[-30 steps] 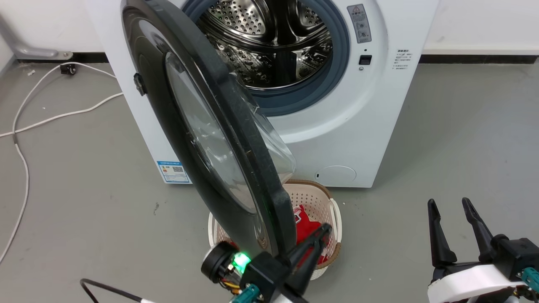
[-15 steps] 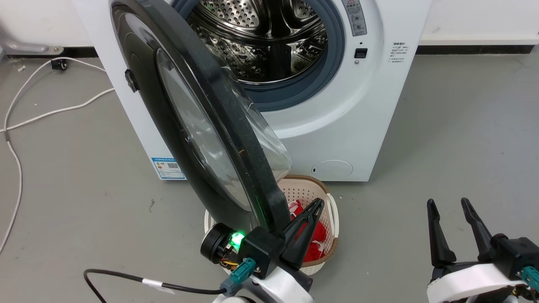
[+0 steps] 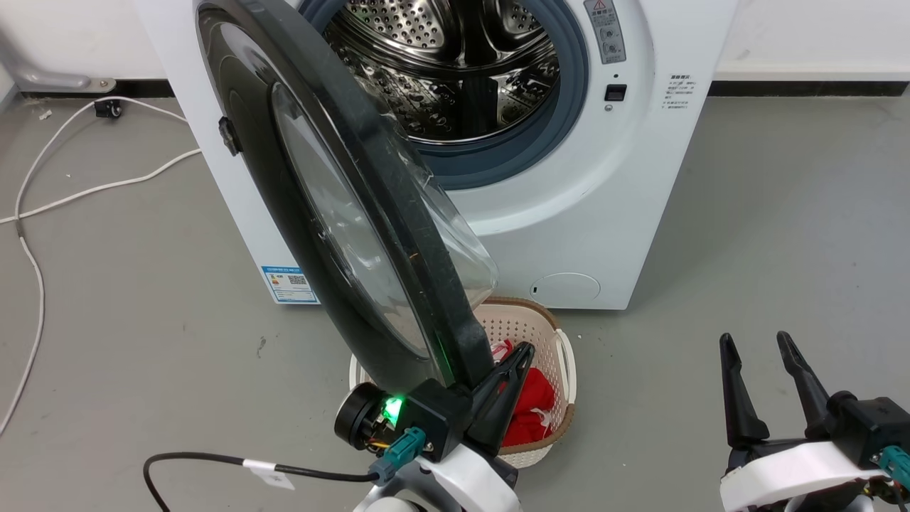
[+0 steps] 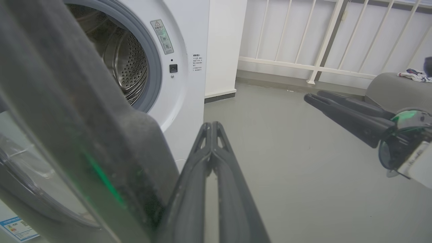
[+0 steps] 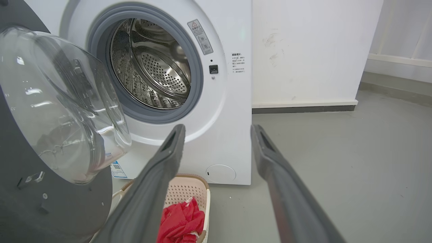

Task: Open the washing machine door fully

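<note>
The washing machine door [image 3: 334, 235] stands roughly edge-on to us, swung about halfway out from the washing machine [image 3: 569, 213]. Its free rim is just left of the left gripper [image 3: 522, 353]. Compared with one second ago, this gripper's fingertips sit closer to the rim and more of its pale forearm is in view. The head camera shifts too, so we cannot confirm any change in door angle. We judge the door not yet fully open, with most of the remaining swing still to do.

The left gripper is closed, fingers pressed together on nothing. It lies along the drum-facing side of the rim, apparently touching it near the finger bases. The right gripper [image 3: 755, 338] has its fingers spread, holds nothing, and hangs well to the right.

Edges: the rim is thick and rounded, so we judge a sideways push may slip off it. Just under the left fingertips sits the laundry basket [image 3: 526, 320] with red cloth [image 3: 530, 398]. Left of the tool, past the door's outer face, the floor carries a white cable [image 3: 106, 188] well away, so we judge there is room to swing
</note>
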Motion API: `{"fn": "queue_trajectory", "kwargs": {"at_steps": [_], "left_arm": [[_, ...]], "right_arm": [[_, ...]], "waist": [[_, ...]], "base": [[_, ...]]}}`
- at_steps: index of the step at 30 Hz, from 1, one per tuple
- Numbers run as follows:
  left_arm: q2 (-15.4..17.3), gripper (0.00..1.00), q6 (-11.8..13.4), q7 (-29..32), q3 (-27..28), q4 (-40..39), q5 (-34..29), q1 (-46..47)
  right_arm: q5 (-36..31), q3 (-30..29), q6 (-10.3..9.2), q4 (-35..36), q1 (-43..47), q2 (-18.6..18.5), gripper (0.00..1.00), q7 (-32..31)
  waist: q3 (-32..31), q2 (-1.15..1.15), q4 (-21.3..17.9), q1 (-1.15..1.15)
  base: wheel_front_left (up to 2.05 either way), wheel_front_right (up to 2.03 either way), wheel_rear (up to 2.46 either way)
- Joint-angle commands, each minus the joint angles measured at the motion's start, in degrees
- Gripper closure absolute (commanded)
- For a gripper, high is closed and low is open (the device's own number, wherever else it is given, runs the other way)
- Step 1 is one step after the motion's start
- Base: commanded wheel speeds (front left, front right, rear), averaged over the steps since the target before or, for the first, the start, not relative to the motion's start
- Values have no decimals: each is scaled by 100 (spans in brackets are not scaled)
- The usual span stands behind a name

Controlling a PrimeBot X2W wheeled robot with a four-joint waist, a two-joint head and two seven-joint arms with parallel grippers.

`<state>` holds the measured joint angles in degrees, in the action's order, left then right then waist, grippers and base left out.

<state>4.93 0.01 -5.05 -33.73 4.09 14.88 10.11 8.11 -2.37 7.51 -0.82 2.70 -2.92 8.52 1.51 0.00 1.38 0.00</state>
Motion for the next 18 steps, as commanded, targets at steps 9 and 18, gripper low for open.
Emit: {"fn": "queue_trajectory", "kwargs": {"at_steps": [9, 18], "left_arm": [[130, 100, 165, -94, 153, 184, 36, 54], [289, 100, 435, -95, 188, -103, -20, -353]], "right_arm": [[38, 29, -4, -48, -38, 9, 0, -1], [77, -6, -4, -48, 82, 9, 0, -25]], "waist": [[-28, 0, -26, 0], [-118, 0, 153, 0]], "base": [[0, 0, 0], [0, 0, 0]]}}
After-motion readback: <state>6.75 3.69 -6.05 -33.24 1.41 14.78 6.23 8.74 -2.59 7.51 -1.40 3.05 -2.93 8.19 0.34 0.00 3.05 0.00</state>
